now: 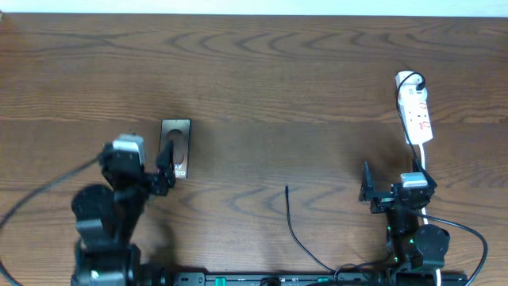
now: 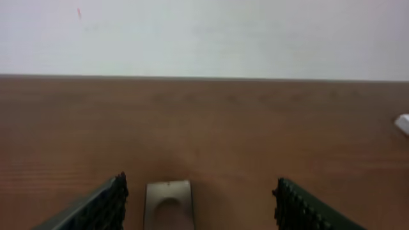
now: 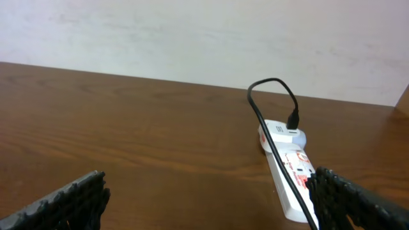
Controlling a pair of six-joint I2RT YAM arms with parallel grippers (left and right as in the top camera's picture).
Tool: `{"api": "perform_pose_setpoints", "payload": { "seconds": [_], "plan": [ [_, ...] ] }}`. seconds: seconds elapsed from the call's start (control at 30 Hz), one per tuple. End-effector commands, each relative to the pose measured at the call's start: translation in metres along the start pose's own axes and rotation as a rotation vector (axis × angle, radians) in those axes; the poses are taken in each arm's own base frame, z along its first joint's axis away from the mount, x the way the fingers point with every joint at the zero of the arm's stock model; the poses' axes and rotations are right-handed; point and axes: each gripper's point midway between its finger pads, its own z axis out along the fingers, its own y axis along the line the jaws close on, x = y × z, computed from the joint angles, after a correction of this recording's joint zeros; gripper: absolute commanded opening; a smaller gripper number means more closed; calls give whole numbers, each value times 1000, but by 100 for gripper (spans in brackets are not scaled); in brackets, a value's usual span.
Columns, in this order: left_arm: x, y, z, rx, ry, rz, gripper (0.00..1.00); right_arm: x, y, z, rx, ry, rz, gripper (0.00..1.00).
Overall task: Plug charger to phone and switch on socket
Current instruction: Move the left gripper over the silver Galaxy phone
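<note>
The phone point(image 1: 175, 148) lies flat on the wooden table left of centre, a silver-grey slab with a dark round shape on its face. My left gripper point(image 1: 164, 171) stands open at its near end; in the left wrist view the phone point(image 2: 168, 204) lies between the fingers, nearer the left finger point(image 2: 102, 207). The charger point(image 1: 290, 214) is a thin black cable lying loose mid-table, its free tip pointing away from me. The white socket point(image 1: 415, 111) lies at the far right with a black cable plugged into its far end. My right gripper point(image 1: 393, 181) stands open and empty just short of the socket point(image 3: 287, 176), which sits by its right finger point(image 3: 348, 201).
A thick black arm cable point(image 1: 40, 195) trails off to the left. A dark rail point(image 1: 262, 280) runs along the table's front edge. A pale wall point(image 3: 192, 38) rises behind the far edge. A white end point(image 2: 402, 123) shows at the left wrist view's right border.
</note>
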Motion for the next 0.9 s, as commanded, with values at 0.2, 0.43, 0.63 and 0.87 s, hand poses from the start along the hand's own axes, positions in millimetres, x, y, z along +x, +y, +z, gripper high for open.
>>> {"api": "perform_pose_setpoints", "payload": {
  "seconds": [0.2,0.43,0.63,0.87],
  "plan": [
    [-18,23,33,-89,409,-91,72,0,1,0,-3,1,11,99],
    [32,32,60,-96,769,-180,72,1,1,0,-3,1,11,99],
    [78,35,80,-73,936,-236,72,1,1,0,-3,1,11,99],
    [106,38,94,-67,1021,-263,28,1,1,0,-3,1,12,99]
  ]
}}
